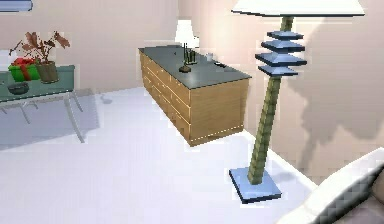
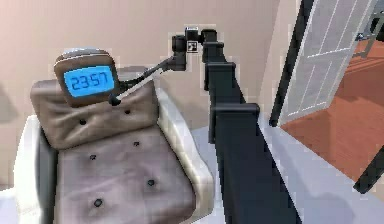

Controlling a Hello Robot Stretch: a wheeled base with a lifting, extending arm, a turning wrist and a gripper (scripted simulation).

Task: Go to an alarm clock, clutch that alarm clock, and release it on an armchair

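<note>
An alarm clock with a dark rounded case and a blue lit display stands out at the top of the armchair's brown back cushion. The armchair has a white shell and a brown tufted seat and sits at the arm side view's left. My arm's dark bar rises along its right side. The gripper reaches left from the arm's far end, and its thin fingers end at the clock's lower right edge. The clock's underside meets the cushion's top in the picture, so I cannot tell whether the gripper holds it.
A white door stands ajar at the arm side view's right, with reddish floor beyond. Ahead are a wooden dresser with a table lamp, a floor lamp, a glass table with a plant, and the armchair's white corner.
</note>
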